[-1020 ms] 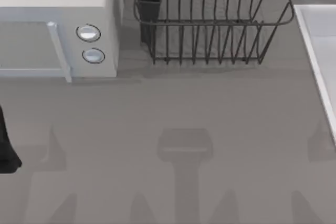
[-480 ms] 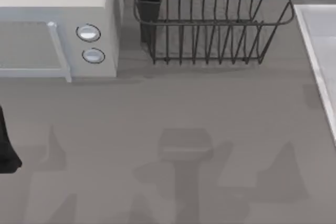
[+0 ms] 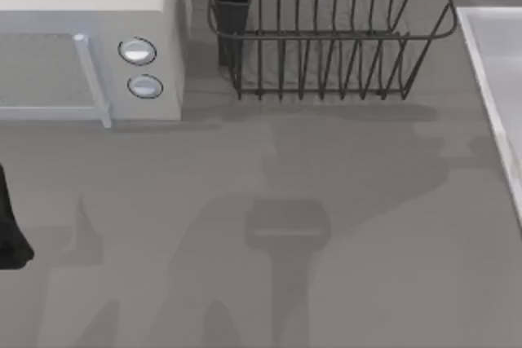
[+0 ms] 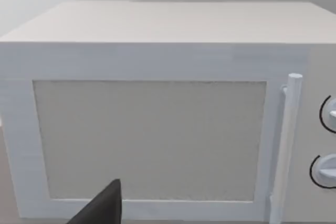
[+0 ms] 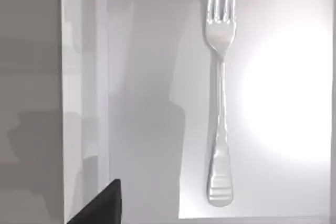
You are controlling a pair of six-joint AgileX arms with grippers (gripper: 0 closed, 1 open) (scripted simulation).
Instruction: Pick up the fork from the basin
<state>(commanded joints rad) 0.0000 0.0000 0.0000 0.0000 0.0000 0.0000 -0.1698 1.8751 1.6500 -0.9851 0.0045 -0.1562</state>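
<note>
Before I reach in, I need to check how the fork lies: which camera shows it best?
The right wrist view: the fork lies flat in the basin, nearly whole. The top view catches the basin's rim at the right edge.

Top view: looks straight down on the grey table [image 3: 326, 201]. Left wrist view: faces the boxy white microwave [image 4: 157, 129] door, close up; shared with the top view. Right wrist view: looks down into the pale grey basin [image 5: 136, 77], close over its floor.
</note>
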